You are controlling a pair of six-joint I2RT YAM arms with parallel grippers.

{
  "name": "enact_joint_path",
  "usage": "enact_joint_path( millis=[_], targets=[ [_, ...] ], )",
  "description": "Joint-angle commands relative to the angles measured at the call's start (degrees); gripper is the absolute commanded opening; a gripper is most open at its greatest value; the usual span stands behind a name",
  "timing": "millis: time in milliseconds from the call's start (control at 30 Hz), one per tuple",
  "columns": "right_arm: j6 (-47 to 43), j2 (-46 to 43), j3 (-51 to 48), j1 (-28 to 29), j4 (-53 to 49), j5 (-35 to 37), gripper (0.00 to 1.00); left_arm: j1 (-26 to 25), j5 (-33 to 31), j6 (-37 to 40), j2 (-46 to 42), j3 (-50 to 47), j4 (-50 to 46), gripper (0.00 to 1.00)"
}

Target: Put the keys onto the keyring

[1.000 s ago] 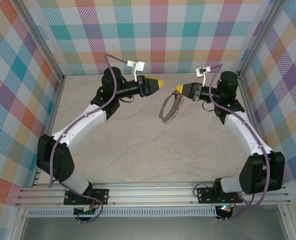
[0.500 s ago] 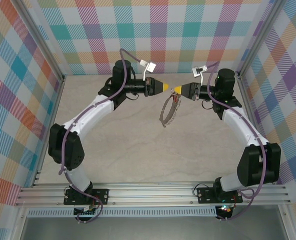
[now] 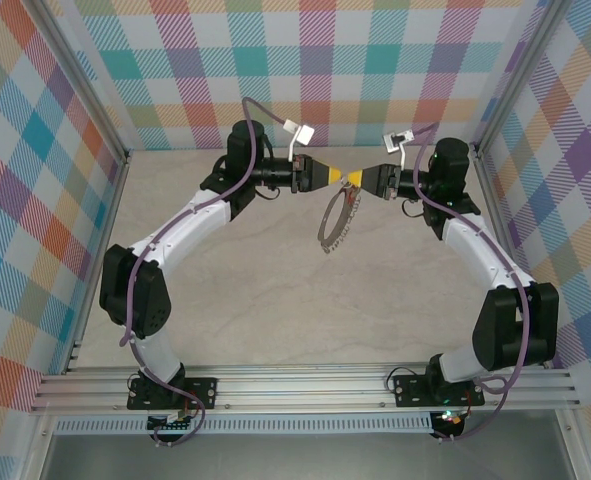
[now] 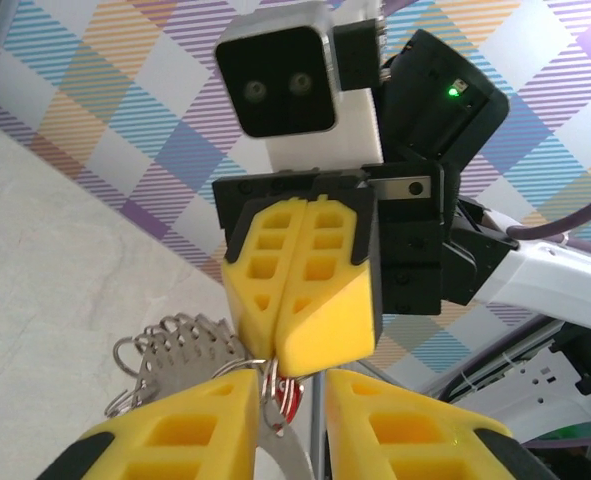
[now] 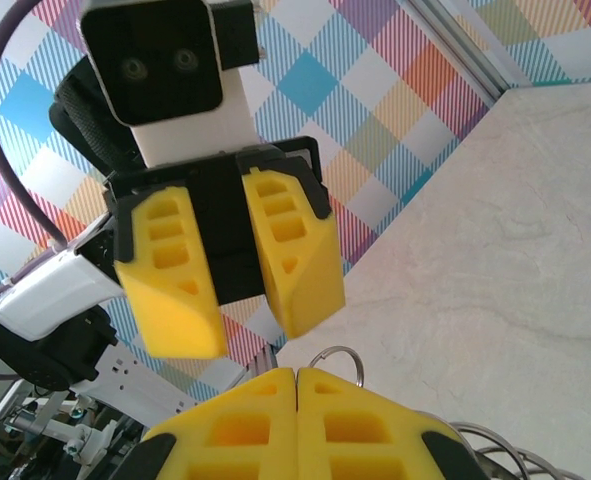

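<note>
Both arms raised at the far side of the table (image 3: 275,290), tips nose to nose.

Right gripper (image 3: 351,179): fingers pressed together, clamped on the top of the chain loop (image 3: 333,226). The loop hangs free below it. From above, its long axis runs from the tips toward the near side, leaning a little left.

Left gripper (image 3: 337,177): fingers apart, with a clear gap seen from the right wrist. It points right, straight at my right tips and almost touching them.

Red key (image 4: 291,399): dangles just under my right tips, in the gap between my left fingers, with a small wire ring (image 5: 336,357) beside it. The red head shows. I can't tell which way the blade points, so its long axis is uncertain. I also can't tell whether either left pad touches it.

What matters, as I judge it: the key is dead ahead of my left gripper, but nearer to my right tips. The two grippers share one left-right line. Closing left would likely catch the head. The risk is pinching the wire ring or the chain instead.
</note>
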Motion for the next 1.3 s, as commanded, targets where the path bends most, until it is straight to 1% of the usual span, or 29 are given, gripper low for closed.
enact_joint_path(
  millis=[0, 533, 667, 833, 1267],
  targets=[
    [0.49, 0.19, -0.44, 0.01, 3.88, -1.36, 0.0, -0.93, 1.6, -1.64, -0.97, -0.14, 3.85, 0.26],
    [0.39, -0.23, -0.74, -0.01, 4.41, -1.39, 0.0, -1.6, -0.2, -0.36, 0.35, -0.03, 2.18, 0.27],
    [0.11, -0.31, -0.92, -0.01, 4.15, -1.33, 0.0, -1.34, -1.04, 1.22, 0.03, -0.2, 0.69, 0.27],
    [0.12, -0.49, -1.0, 0.01, 4.21, -1.36, 0.0, -0.55, -2.07, 1.19, -0.65, -1.3, 1.29, 0.27],
    [0.38, -0.49, -0.83, 0.0, 4.57, -0.86, 0.0, -0.97, -0.31, -0.18, 0.74, -1.58, 2.52, 0.28]
  ],
)
